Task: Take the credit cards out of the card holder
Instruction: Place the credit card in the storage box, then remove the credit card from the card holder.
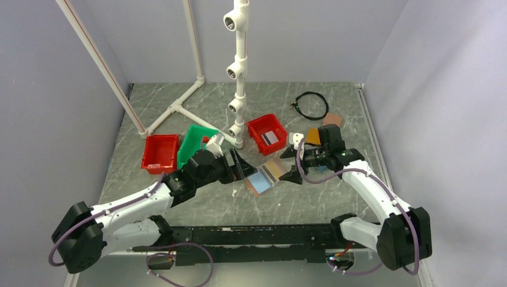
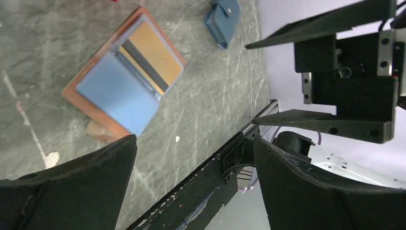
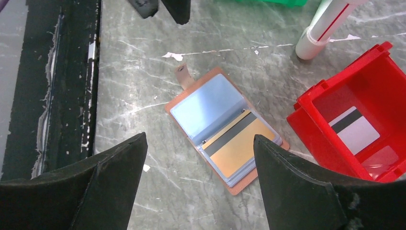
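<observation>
1. Left claw: fingers set wide, nothing between them. It hangs over the table at 9 o'clock of the holder, clear of it. In the left wrist view both finger tips show; the roots are cut off by the lower edge.

2. Right claw: fingers set wide, nothing gripped. It hangs at 3 o'clock of the holder. In the top view its near finger covers the holder's 3 o'clock edge, so I cannot tell from there if they touch. The right wrist view shows both fingers above the table.

3. Holder: lies open and flat on the table, blue lining up, between my two claws. Its snap tab sticks out at 11 o'clock in the right wrist view.

4. Gold card: seated in a clear sleeve on one leaf, dark stripe up. The sleeves are stacked, and I cannot tell if more cards lie below.

5. Grey-white card: lies in the red bin at 12 o'clock of the holder in the top view. The right wrist view cuts this bin off at the right edge.

6. Teal wallet: shut, on the table well apart from the holder. In the top view my right arm hides it.
</observation>
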Motion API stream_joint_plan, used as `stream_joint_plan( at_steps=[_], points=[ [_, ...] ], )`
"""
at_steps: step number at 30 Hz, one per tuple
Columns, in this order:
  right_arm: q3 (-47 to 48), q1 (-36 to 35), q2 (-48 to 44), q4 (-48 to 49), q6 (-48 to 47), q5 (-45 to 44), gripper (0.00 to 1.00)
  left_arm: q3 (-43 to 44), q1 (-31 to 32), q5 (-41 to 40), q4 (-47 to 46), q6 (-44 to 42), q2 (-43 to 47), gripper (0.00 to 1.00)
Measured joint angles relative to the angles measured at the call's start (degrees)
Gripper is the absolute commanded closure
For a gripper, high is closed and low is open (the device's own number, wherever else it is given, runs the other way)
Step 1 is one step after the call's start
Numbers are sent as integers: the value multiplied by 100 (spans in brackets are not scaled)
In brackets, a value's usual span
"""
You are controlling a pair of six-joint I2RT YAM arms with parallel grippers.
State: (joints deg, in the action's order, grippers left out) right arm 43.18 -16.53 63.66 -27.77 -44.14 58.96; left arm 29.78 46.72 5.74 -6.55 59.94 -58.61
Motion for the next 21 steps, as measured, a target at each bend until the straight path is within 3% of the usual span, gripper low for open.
stream_joint_plan(
  at_steps=[4, 7, 12, 16, 21],
  points=[
    [-229, 0, 146, 446, 247, -70, 20, 247, 343, -190, -66, -140, -339, 16],
    [-337, -7, 365, 595, 297, -181, 25, 243, 485, -302, -181, -190, -654, 30],
    [-367, -48, 682, 765, 326, -603, 41, 55, 546, -424, -870, -127, -1169, 48],
    [-334, -55, 1003, 855, 474, -859, 56, -31, 551, -546, -1515, 31, -1816, 55],
    [-103, -55, 1622, 846, 973, -890, 55, -20, 551, -564, -2186, 175, -2704, 57]
  ],
)
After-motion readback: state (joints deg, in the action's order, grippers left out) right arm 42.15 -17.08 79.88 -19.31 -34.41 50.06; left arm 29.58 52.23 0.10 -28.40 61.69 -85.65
